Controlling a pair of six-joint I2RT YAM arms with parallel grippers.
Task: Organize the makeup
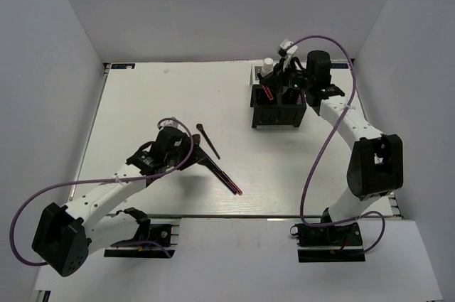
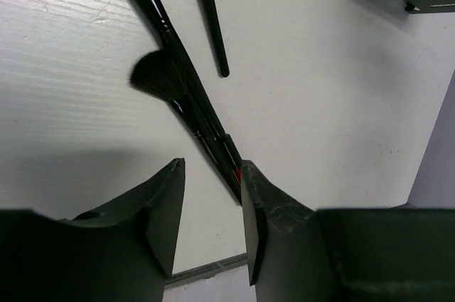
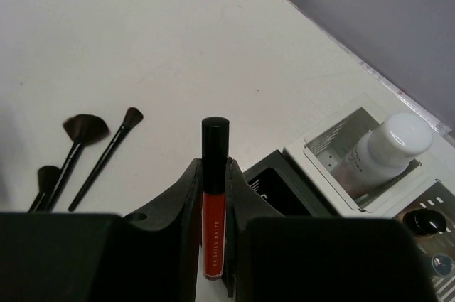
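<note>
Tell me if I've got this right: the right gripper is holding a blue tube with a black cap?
Not quite. The tube held in the right gripper is red, not blue. The rest is right. The right wrist view shows it clearly.

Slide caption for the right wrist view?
Right gripper, jaws shut on a red lip gloss tube; three brushes on the table.
</note>
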